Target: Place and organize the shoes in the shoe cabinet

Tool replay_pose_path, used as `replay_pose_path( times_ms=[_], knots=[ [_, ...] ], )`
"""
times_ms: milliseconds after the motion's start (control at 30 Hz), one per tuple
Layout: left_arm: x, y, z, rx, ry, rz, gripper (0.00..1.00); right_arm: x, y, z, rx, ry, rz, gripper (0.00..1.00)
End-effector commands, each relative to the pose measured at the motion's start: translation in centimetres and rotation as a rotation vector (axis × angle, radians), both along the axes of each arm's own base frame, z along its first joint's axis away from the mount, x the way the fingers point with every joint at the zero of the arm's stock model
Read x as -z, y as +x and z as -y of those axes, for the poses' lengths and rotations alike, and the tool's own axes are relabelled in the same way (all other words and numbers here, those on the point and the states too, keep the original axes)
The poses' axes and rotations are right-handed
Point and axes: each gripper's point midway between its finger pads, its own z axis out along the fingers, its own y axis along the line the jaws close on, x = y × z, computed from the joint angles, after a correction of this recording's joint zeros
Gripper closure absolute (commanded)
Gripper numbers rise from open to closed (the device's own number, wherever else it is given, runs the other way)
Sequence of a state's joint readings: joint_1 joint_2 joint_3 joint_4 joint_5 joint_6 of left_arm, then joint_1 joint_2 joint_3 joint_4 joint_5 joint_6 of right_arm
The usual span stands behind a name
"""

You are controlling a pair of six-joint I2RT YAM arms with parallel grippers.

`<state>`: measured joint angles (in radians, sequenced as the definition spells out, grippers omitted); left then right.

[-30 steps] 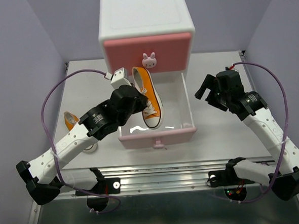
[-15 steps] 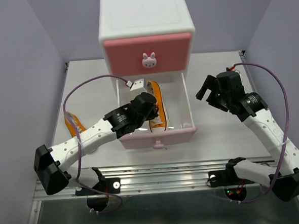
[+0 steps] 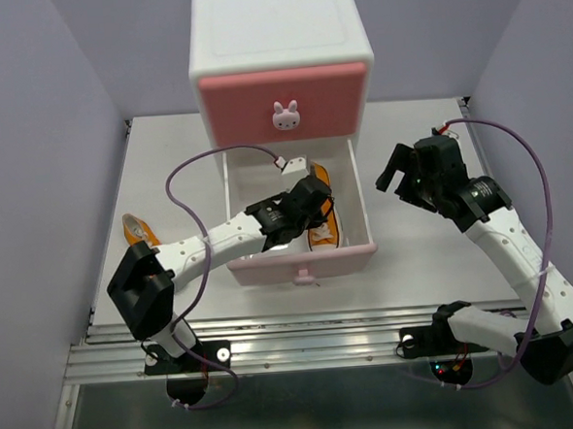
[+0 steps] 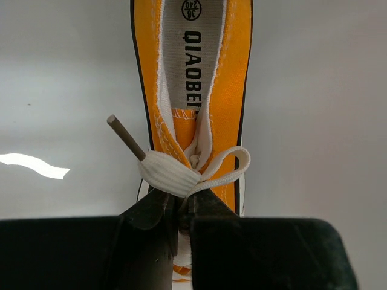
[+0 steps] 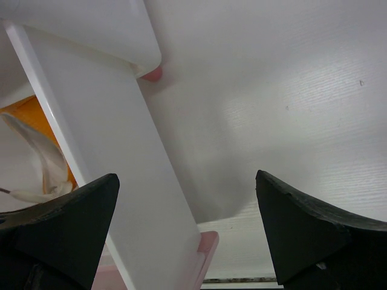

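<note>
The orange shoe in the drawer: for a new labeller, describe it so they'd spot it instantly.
The white shoe cabinet stands at the back, its lower drawer pulled open. The orange sneaker is inside it, laces pinched by the left gripper; the other orange sneaker lies outside on the table.

Top cam looks down; both wrist cams close-up, sharing lower drawer (image 3: 304, 260).

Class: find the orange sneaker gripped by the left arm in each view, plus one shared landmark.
Top external: orange sneaker in the open lower drawer, right side.
Left wrist: sneaker centre, from the top edge down to the left gripper pinching its lace.
Right wrist: orange sliver at the left edge, behind the drawer wall.
Shared landmark: the white drawer itself.
</note>
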<state>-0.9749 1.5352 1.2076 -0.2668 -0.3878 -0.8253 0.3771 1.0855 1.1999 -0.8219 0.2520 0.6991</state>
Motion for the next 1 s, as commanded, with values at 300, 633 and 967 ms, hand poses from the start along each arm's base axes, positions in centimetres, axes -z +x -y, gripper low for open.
replay_pose_path(
  times_ms=[300,633,967],
  knots=[
    [-2.5,3.8,5.3,0.039,-0.132,0.080,1.00,-2.2,0.9,0.2,-0.006,-0.012,0.091,0.00],
    [-1.4,4.2,5.1,0.009,-0.083,0.047,0.23,-3.0,0.9,0.7,0.015,-0.022,0.117,0.00],
    [-18.1,2.9,0.6,-0.034,-0.193,0.230,0.05,-3.4,0.7,0.7,0.033,0.005,0.128,0.00]
  ],
)
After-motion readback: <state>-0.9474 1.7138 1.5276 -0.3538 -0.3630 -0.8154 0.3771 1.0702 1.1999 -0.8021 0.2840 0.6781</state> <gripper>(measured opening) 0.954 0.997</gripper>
